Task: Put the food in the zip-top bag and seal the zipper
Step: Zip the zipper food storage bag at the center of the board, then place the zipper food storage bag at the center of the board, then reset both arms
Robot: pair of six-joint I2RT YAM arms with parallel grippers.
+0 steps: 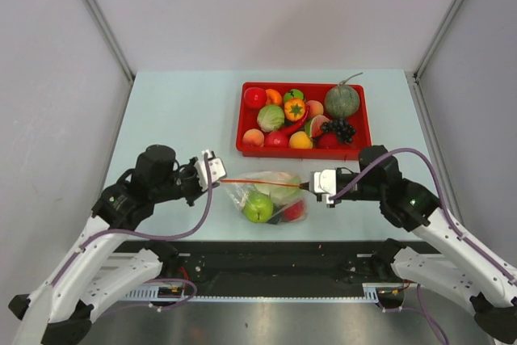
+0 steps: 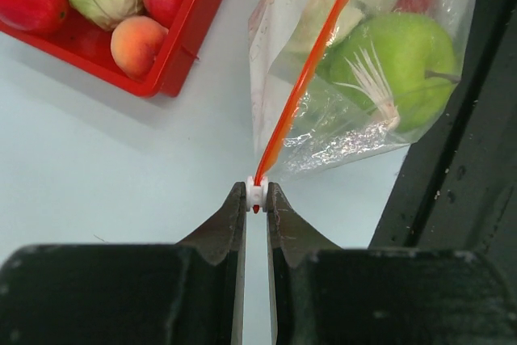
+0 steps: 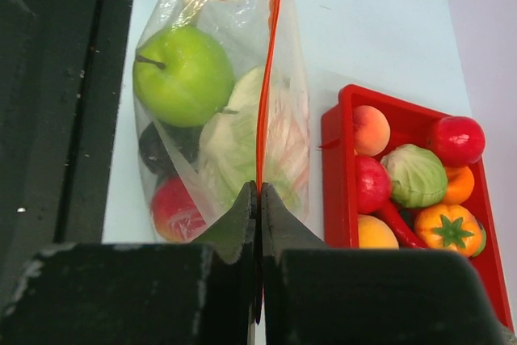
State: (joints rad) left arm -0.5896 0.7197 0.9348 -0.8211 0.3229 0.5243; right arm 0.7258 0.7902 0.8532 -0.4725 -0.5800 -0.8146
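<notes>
Clear zip-top bag (image 1: 242, 196), orange-red zipper (image 1: 262, 183); green apple (image 1: 258, 208); dark item (image 3: 155, 145) inside, possibly purple; red tray (image 1: 300, 152); pale blue counter (image 1: 178, 119)

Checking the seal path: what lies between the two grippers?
The zipper, stretched straight from left gripper to right gripper; seen in the top view.

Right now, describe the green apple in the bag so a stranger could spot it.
On the pale table, between the red tray and the near edge, lies a clear zip-top bag. The green apple sits at its near left, the only smooth bright-green fruit inside, beside a pale cabbage and a red fruit.
</notes>
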